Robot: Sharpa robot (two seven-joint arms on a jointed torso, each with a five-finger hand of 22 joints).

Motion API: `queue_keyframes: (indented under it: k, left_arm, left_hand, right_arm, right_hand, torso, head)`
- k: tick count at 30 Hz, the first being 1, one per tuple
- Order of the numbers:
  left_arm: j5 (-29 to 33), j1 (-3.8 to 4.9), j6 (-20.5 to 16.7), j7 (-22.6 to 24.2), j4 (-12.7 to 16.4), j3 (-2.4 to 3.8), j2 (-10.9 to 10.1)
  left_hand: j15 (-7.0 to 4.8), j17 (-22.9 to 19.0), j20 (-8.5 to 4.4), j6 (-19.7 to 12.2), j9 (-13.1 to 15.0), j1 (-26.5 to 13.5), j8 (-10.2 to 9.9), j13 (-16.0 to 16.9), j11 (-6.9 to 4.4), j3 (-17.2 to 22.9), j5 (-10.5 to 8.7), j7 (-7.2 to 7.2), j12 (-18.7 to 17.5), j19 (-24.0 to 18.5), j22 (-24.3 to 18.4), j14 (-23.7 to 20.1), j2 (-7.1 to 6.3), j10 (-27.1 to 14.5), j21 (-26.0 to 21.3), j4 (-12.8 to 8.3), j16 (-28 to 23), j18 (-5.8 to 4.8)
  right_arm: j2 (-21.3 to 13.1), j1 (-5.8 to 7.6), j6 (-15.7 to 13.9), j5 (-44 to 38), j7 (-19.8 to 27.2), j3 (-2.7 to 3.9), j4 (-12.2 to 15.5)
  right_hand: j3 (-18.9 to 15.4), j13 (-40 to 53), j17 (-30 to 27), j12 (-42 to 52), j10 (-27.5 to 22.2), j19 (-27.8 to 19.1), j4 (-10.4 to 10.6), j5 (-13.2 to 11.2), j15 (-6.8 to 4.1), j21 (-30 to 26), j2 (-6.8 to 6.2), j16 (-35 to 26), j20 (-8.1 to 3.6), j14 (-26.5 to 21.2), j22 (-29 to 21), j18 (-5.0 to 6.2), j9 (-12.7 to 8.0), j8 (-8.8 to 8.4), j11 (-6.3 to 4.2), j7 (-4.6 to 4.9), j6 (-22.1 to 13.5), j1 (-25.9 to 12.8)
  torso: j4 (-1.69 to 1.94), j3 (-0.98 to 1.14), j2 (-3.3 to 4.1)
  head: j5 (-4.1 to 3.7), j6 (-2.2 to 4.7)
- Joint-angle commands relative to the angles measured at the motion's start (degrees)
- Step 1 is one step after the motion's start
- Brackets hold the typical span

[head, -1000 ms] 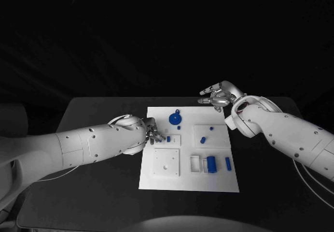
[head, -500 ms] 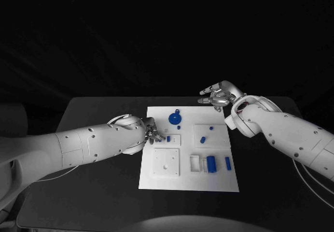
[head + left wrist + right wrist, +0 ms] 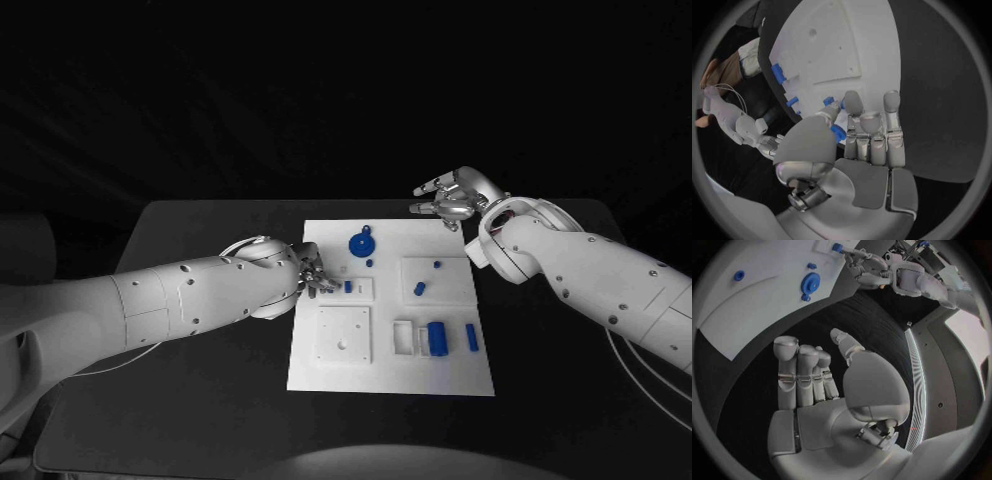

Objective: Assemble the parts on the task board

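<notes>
I am seeing the left hand [image 3: 306, 276] reaching over the left edge of the task board [image 3: 392, 370], its fingertips [image 3: 853, 102] closing on a small blue part [image 3: 837, 132] that is standing at the small square block [image 3: 356, 289] on the board; from the left wrist view the thumb and a finger are touching this part, so I am reading it as pinched. The right hand [image 3: 451, 200] is hanging above the table [image 3: 216, 400] just beyond the board's far right corner, fingers extended side by side and grasping nothing, palm clear of every part. On the board, a round blue disc [image 3: 362, 242] is lying near the far edge, with a small blue peg [image 3: 371, 264] just beside it. A square plate [image 3: 433, 272] is carrying two blue pieces [image 3: 420, 288]. A larger plain white square [image 3: 345, 336] is sitting toward the near left. A white holder [image 3: 404, 341] is standing beside a blue cylinder [image 3: 437, 338] and a blue bar [image 3: 472, 337]. I am finding no legible writing anywhere.
</notes>
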Motion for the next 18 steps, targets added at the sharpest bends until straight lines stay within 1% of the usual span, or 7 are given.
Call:
queue_keyframes:
  k: [1,2,5,6,8,12,18]
  left_arm:
    - [0.6,-0.15,0.7,0.3,0.1,-0.07,0.0]
    - [0.7,-0.15,0.7,0.3,0.1,-0.07,0.0]
    - [0.7,-0.16,0.6,0.3,0.1,-0.06,-0.1]
    - [0.8,-0.17,0.5,0.3,0.1,-0.06,-0.1]
    - [0.8,-0.17,0.4,0.3,0.1,-0.05,-0.1]
    - [0.8,-0.18,0.2,0.4,0.1,-0.04,-0.1]
    - [0.8,-0.19,-0.2,0.5,0.1,-0.03,-0.2]
  left_hand:
    - [-0.21,-0.1,-0.21,0.3,0.1,0.1,-0.2,0.0,-0.09,0.1,-0.29,-0.26,0.2,0.1,1.0,0.1,-0.82,2.8,-0.4,0.7,-0.4,-0.38]
    - [-0.23,0.0,-0.23,0.4,0.1,0.2,-0.2,-0.1,-0.08,0.2,-0.34,-0.24,0.2,0.1,1.1,0.2,-1.20,2.8,-0.4,1.3,-0.3,-0.41]
    - [-0.23,0.0,-0.25,0.5,0.1,0.1,-0.2,-0.1,-0.07,0.2,-0.49,-0.25,0.2,0.1,1.1,0.1,-1.61,2.8,-0.4,2.0,-0.3,-0.43]
    - [-0.25,-0.1,-0.27,0.5,0.2,0.3,-0.2,-0.1,-0.10,0.4,-0.65,-0.25,0.2,0.1,1.1,0.1,-2.07,2.8,-0.5,3.0,-0.4,-0.43]
    - [-0.24,-0.1,-0.27,0.6,0.2,0.2,-0.2,-0.1,-0.08,0.3,-0.89,-0.25,0.2,0.1,1.1,0.1,-2.39,2.8,-0.5,3.6,-0.4,-0.45]
    - [-0.25,-0.1,-0.28,0.7,0.2,0.3,-0.2,-0.1,-0.07,0.2,-1.29,-0.24,0.2,0.2,1.1,0.1,-3.00,2.8,-0.5,4.8,-0.4,-0.46]
    - [-0.25,-0.1,-0.29,0.8,0.3,0.3,-0.2,-0.1,-0.06,0.2,-1.93,-0.21,0.2,0.2,1.0,0.1,-3.50,2.8,-0.5,6.1,-0.4,-0.47]
  right_arm:
    - [0.0,-0.07,0.5,-0.1,0.5,0.02,0.0]
    - [0.0,-0.07,0.5,-0.1,0.5,0.02,0.0]
    - [0.0,-0.09,0.5,-0.1,0.5,0.02,0.0]
    - [0.0,-0.11,0.5,-0.1,0.5,0.02,0.0]
    - [0.0,-0.12,0.5,-0.1,0.5,0.02,0.0]
    - [0.1,-0.19,0.4,-0.5,0.5,0.02,0.0]
    - [0.1,-0.30,0.3,-1.5,0.6,0.03,0.0]
  right_hand:
    - [0.2,-0.1,0.0,-0.4,-0.2,3.1,-0.1,0.3,-0.32,-0.4,0.16,-0.4,0.03,-0.1,4.4,0.77,0.0,-0.20,-0.02,0.01,0.2,-0.6]
    - [0.2,-0.1,0.0,-0.4,-0.2,3.1,-0.1,0.3,-0.32,-0.4,0.16,-0.4,0.03,-0.1,4.4,0.77,0.0,-0.20,-0.02,0.01,0.2,-0.6]
    - [0.2,-0.1,0.0,-0.4,-0.2,3.1,-0.1,0.3,-0.32,-0.4,0.16,-0.4,0.03,-0.1,4.4,0.77,0.0,-0.20,-0.02,0.01,0.2,-0.6]
    - [0.2,-0.1,0.0,-0.4,-0.2,3.1,-0.1,0.3,-0.32,-0.4,0.16,-0.4,0.03,-0.1,4.4,0.77,0.0,-0.20,-0.02,0.01,0.2,-0.6]
    - [0.2,-0.1,0.0,-0.4,-0.2,3.1,-0.1,0.3,-0.32,-0.4,0.16,-0.4,0.03,-0.1,4.4,0.77,0.0,-0.20,-0.02,0.01,0.2,-0.6]
    - [0.2,-0.1,0.0,-0.4,-0.2,3.1,-0.2,0.3,-0.33,-0.3,0.19,-0.3,0.02,0.0,4.4,0.76,0.0,-0.21,-0.03,0.01,0.1,-0.5]
    - [0.2,-0.1,0.0,-0.4,-0.2,3.1,-0.2,0.3,-0.33,-0.3,0.19,-0.3,0.02,0.0,4.4,0.76,0.0,-0.21,-0.03,0.01,0.1,-0.5]
  torso:
    - [0.02,0.00,-0.01]
    - [0.01,0.00,-0.01]
    - [-0.01,0.00,0.00]
    - [-0.01,0.00,0.00]
    - [-0.01,0.01,0.00]
    - [-0.01,0.02,0.00]
    - [-0.01,0.04,-0.01]
  head:
    - [0.01,0.00]
    - [0.03,-0.03]
    - [0.03,-0.04]
    - [0.03,-0.04]
    - [0.03,-0.04]
    - [-0.02,-0.04]
    - [-0.03,-0.04]
